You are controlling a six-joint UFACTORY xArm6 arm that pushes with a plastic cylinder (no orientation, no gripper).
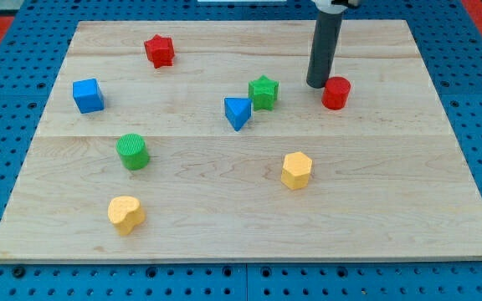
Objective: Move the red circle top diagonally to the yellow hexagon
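Observation:
The red circle (pixel 336 92) is a short red cylinder on the wooden board, right of centre toward the view's top. The yellow hexagon (pixel 296 170) lies below it and a little to its left, apart from it. My tip (pixel 317 84) is the lower end of a dark rod coming down from the view's top; it rests on the board just left of the red circle, very close to or touching its upper left side.
A green star (pixel 264 91) and a blue triangle (pixel 238 112) sit left of my tip. A red star (pixel 160 50), a blue cube (pixel 88 95), a green cylinder (pixel 132 151) and a yellow heart (pixel 125 213) lie on the left half. The board's right edge (pixel 463 142) borders blue pegboard.

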